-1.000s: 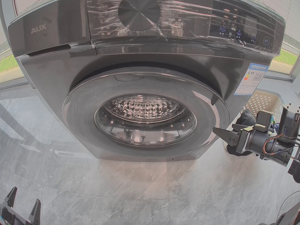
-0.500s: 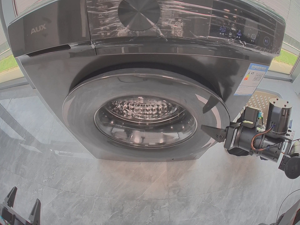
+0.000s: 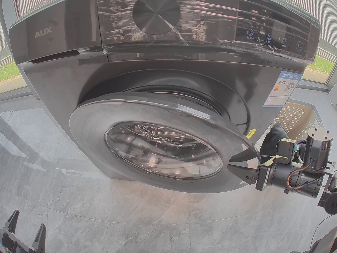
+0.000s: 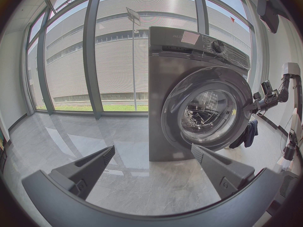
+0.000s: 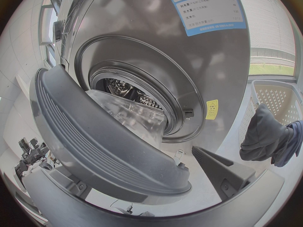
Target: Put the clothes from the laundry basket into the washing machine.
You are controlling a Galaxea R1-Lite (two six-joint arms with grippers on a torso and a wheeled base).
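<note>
The dark grey washing machine (image 3: pixel 168 64) stands in front of me, its round glass door (image 3: pixel 161 148) swung partly out from the right side, hinged on the left. My right gripper (image 3: pixel 242 162) is open, and the door's free rim sits between its fingers (image 5: pixel 221 171). The steel drum (image 5: pixel 126 90) shows through the gap. To the right of the machine is the white laundry basket (image 3: pixel 298 118), with dark clothes (image 5: pixel 265 133) and a blue garment (image 5: pixel 290 142) draped over its rim. My left gripper (image 3: pixel 26 225) is low at the front left, open and holding nothing.
Glossy grey tile floor (image 3: pixel 158 215) spreads in front of the machine. Tall windows (image 4: pixel 94 63) run behind and to the left of it. The basket stands close against the machine's right side.
The door was shut against the machine and has swung partly open. My right gripper went left to the door's right rim, then came out and down with it. The left gripper kept still.
</note>
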